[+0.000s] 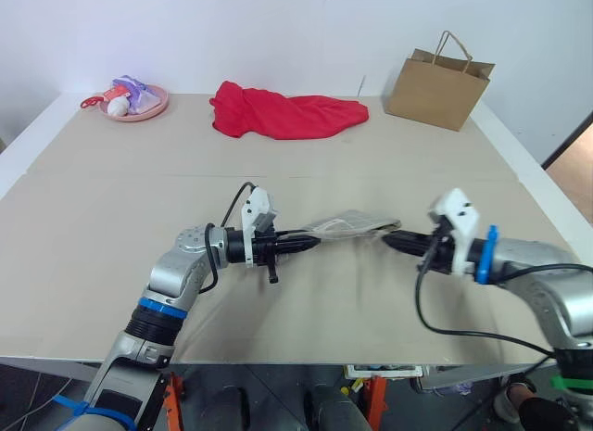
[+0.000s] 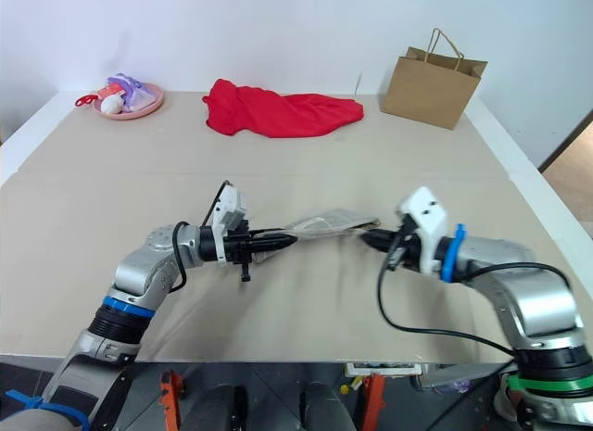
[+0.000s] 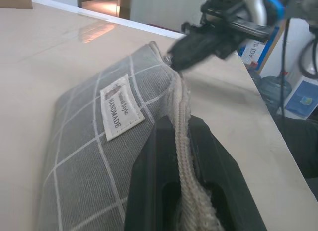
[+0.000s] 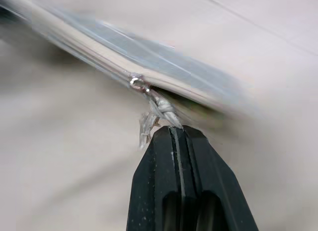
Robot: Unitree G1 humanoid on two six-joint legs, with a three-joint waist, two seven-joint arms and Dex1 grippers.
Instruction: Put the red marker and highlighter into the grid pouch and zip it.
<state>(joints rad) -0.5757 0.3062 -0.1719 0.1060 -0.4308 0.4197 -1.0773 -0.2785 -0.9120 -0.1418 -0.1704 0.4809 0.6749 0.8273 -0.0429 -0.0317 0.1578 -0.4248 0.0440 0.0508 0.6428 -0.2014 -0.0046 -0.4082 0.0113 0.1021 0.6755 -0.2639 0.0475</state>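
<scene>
Two hands hold the grid pouch (image 3: 94,156) between them, just above the worktop (image 1: 306,144). Left hand (image 1: 310,243): fingers clenched on the pouch's zipper edge at one end (white label beside the fingers in the left wrist view). Right hand (image 1: 389,238): fingers pressed together on the zipper pull (image 4: 158,112) at the opposite end. Well beyond both hands, at the far edge, lie a red cloth (image 1: 283,111) and a brown paper bag (image 1: 437,86).
</scene>
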